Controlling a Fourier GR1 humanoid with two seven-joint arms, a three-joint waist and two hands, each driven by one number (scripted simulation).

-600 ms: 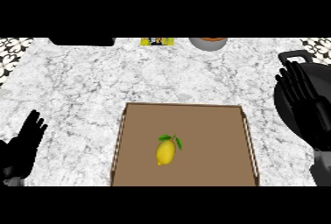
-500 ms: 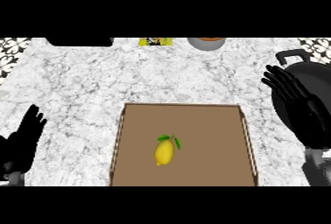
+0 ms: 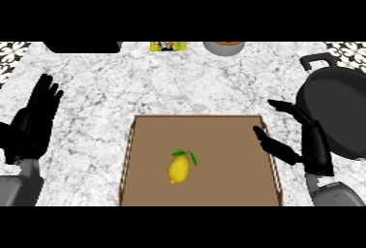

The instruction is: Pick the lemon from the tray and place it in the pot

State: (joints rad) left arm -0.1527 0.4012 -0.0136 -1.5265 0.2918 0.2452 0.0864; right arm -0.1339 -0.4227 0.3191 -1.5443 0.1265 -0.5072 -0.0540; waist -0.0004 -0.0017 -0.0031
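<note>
A yellow lemon (image 3: 179,169) with green leaves lies near the middle of a brown tray (image 3: 229,131) on the marble counter. The black pot (image 3: 340,111) stands at the right edge, its handle toward the back. My right hand (image 3: 313,145) is open at the tray's right rim, between tray and pot, thumb stretched out over the tray. It is well to the right of the lemon and touches nothing. My left hand (image 3: 32,121) rests open at the left edge, fingers up.
Along the back edge stand a dark block (image 3: 82,46), a yellow packet (image 3: 167,46) and a grey bowl with an orange rim (image 3: 223,47). Bare marble counter (image 3: 178,82) lies between these and the tray.
My right hand has moved left and down from in front of the pot to the tray's right rim, turning its thumb toward the lemon. The left hand shifted slightly up. The lemon lies unmoved.
</note>
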